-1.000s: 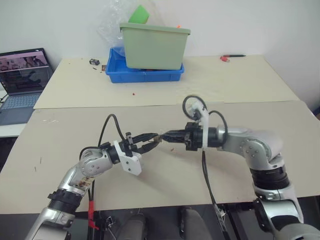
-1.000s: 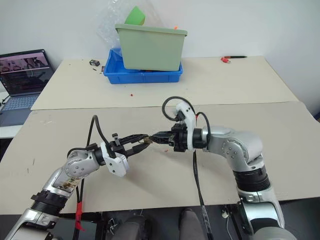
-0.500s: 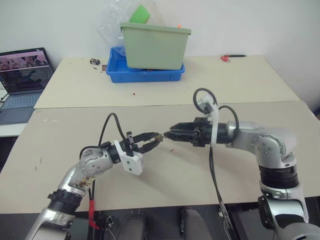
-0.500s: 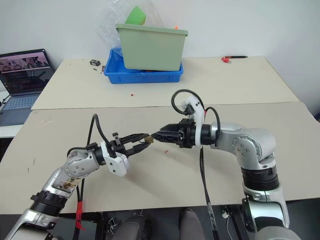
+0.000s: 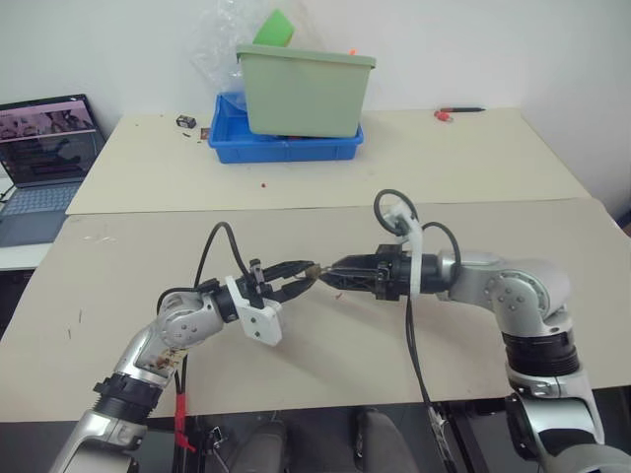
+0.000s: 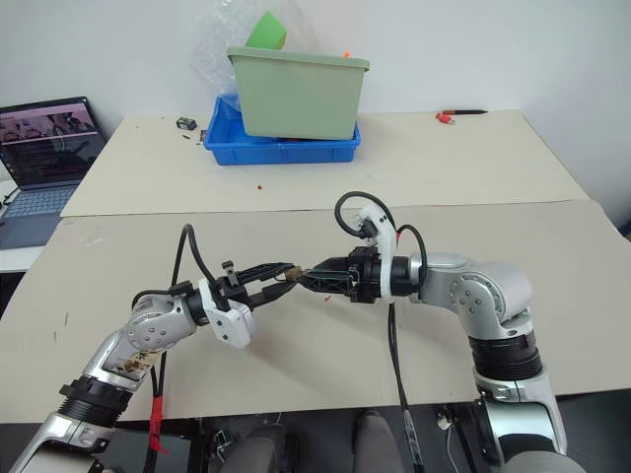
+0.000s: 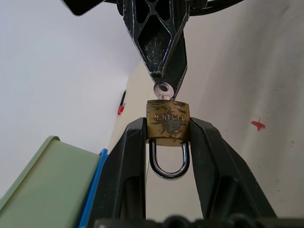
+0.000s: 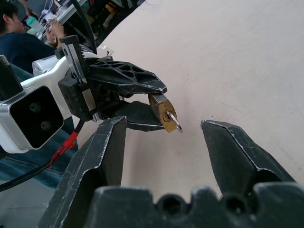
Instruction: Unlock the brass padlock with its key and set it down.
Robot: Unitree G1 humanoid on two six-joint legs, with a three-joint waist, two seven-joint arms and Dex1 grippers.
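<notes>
Worktop (image 5: 118,296) beige, carrying both arms; left tool (image 7: 167,142) pinches the brass padlock (image 7: 167,122) by its sides, held above the surface; right tool (image 8: 164,142) spread, its fingers either side of the key (image 8: 174,122); padlock stamped lettering worn, but still legible.

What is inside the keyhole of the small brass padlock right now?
A silvery key sits in the brass padlock, its round bow sticking out. Its blade is hidden inside the body. The left gripper clamps the padlock; the right gripper is open, not touching it.
</notes>
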